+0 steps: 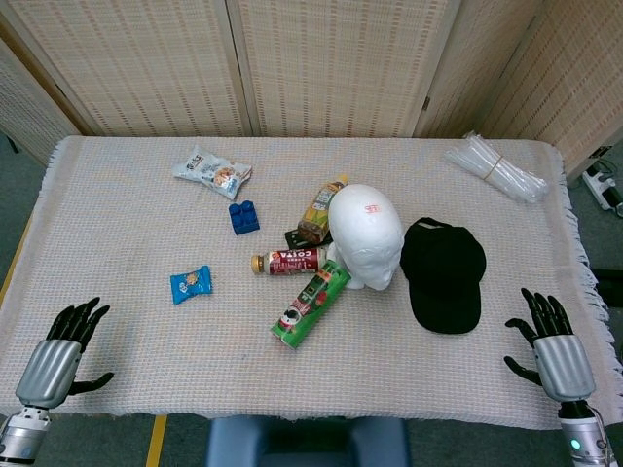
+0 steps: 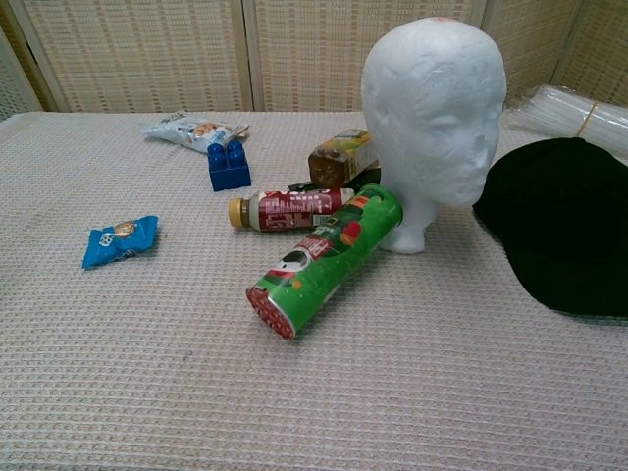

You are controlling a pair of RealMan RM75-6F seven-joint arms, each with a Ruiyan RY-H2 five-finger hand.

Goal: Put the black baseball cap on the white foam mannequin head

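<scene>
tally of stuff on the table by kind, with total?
Mannequin head: 1
Cap: 1
Bottles: 2, red-label and yellow-label
Green can: 1
Snack packets: 2, white and blue
Blue block: 1
Clear tube bundle: 1
Black object under the yellow-label bottle: 1
Total: 10

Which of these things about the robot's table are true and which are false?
1. The black cap is already on the white foam head. False: it lies flat on the table beside the head.
2. The green can is lying on its side. True.
3. The right robot hand is holding the cap. False: it is open near the table's edge, apart from the cap.
4. The left robot hand holds nothing. True.
5. The blue brick sits on top of the foam head. False: it sits on the table, off to one side of the head.
</scene>
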